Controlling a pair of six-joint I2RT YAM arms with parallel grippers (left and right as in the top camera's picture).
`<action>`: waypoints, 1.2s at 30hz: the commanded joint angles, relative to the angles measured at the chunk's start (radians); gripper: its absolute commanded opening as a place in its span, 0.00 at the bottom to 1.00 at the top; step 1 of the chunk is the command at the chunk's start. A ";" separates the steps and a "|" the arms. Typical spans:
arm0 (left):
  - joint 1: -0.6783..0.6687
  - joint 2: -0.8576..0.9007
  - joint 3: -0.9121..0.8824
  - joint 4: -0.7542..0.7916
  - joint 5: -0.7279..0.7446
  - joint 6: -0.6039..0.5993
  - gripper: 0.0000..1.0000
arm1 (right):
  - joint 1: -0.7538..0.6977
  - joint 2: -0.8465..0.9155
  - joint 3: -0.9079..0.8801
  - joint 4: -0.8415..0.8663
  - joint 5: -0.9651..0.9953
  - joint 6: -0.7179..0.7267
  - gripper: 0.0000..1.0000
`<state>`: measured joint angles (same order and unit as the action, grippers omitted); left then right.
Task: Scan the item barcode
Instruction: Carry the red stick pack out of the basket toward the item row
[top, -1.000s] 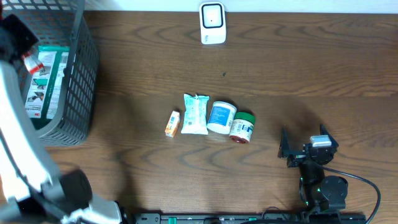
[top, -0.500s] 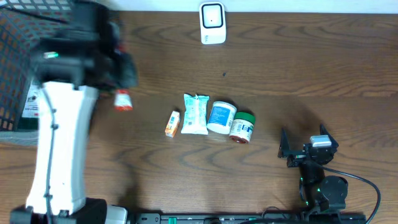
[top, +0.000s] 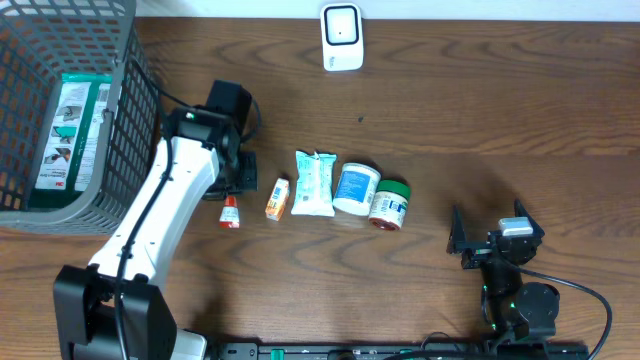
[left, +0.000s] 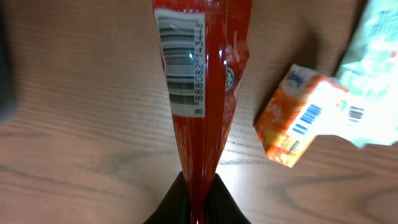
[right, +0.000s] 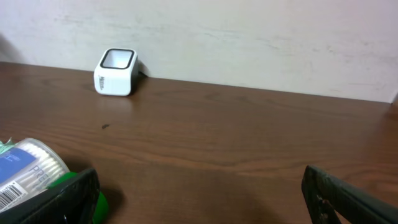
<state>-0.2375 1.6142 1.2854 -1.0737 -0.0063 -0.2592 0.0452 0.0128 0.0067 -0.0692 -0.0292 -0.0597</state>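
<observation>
Overhead, left-wrist and right-wrist views of the scanning station, read left to right.

A grey mesh basket (top: 130, 120) at the table's left edge contains a flat green-and-white package (top: 70, 125). The left arm (top: 160, 215) rises from its base at the near left and reaches diagonally toward the table centre, its wrist bent so that the left gripper (top: 236, 188) points almost straight down. Its jaws are pressed together on the narrow end of a red sachet (left: 199, 93). The sachet's white barcode label (left: 181, 62) faces the wrist camera. Whether the sachet touches the wood cannot be told.

Just right of the sachet lies a row of items: an orange carton (top: 277, 198), a white-and-green pack (top: 314, 184), a blue-labelled tub (top: 355, 188) and a green-lidded jar (top: 390, 204). The white scanner (top: 342, 37) stands at the far edge, well apart from the sachet.

At the near right, the right gripper (top: 490, 238) sits low beside its base, jaws spread wide and holding nothing.
</observation>
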 joint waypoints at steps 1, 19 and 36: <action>-0.003 -0.003 -0.056 0.040 -0.002 -0.009 0.08 | 0.009 -0.002 -0.001 -0.003 0.002 -0.008 0.99; -0.005 -0.001 -0.268 0.204 0.085 -0.080 0.08 | 0.009 -0.002 -0.001 -0.003 0.002 -0.008 0.99; -0.016 -0.290 -0.205 0.209 -0.016 0.120 0.07 | 0.009 -0.002 -0.001 -0.003 0.002 -0.008 0.99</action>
<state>-0.2405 1.4395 1.0340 -0.8707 -0.0067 -0.2523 0.0452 0.0128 0.0067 -0.0692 -0.0292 -0.0597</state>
